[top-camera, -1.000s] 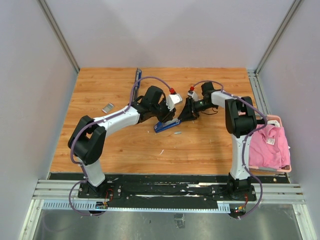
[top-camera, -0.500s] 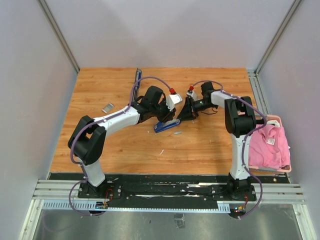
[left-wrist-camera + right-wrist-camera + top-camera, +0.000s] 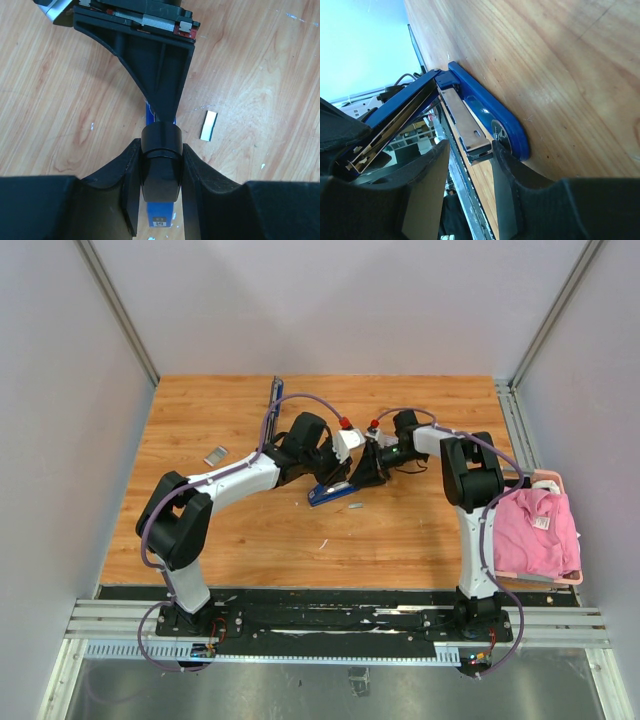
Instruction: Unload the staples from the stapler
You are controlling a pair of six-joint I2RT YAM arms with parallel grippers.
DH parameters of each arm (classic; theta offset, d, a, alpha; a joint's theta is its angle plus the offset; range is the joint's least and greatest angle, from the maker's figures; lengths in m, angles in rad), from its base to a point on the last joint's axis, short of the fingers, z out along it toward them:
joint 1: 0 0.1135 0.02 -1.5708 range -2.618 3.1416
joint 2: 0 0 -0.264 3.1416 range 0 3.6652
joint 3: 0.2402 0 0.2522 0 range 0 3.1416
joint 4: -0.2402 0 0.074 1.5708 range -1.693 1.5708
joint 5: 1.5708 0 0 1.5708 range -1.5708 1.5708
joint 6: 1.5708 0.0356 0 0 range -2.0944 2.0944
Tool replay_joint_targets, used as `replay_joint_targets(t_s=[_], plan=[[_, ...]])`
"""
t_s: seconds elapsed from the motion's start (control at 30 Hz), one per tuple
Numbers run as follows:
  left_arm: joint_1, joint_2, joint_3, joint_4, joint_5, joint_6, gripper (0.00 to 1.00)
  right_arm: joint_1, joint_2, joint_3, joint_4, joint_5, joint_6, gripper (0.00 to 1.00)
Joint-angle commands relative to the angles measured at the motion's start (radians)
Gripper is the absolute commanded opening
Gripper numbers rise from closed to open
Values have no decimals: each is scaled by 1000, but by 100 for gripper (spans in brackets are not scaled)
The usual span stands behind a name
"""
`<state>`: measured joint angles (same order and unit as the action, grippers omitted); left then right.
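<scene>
Currently your left gripper pinches the stapler. Your right gripper straddles the silver rail, fingers spread; a staple strip lies nearby.

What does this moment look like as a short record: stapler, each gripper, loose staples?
stapler: blue, hinged open, base on the wooden table
left gripper: shut on the stapler
right gripper: fingers either side of the metal magazine at its front tip; grip unclear
staples: one short strip flat on the table beside the stapler, touching neither it nor a gripper
magazine contents: cannot tell
</scene>
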<state>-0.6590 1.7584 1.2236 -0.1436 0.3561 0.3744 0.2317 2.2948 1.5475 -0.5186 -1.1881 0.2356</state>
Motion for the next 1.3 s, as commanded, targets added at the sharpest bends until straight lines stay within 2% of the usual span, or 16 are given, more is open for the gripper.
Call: replay_joint_targets(t_s=[0.0, 0.5, 0.87, 1.27], plan=[[-16, -37, -8, 49, 61, 11, 0, 10, 23, 24, 27, -47, 14, 40], [-16, -43, -11, 32, 164, 25, 0, 9, 55, 12, 83, -128, 17, 29], [-14, -74, 26, -18, 163, 26, 0, 2, 19, 0, 87, -125, 18, 1], [45, -119, -2, 5, 116, 4, 0, -35, 9, -10, 86, -77, 34, 1]])
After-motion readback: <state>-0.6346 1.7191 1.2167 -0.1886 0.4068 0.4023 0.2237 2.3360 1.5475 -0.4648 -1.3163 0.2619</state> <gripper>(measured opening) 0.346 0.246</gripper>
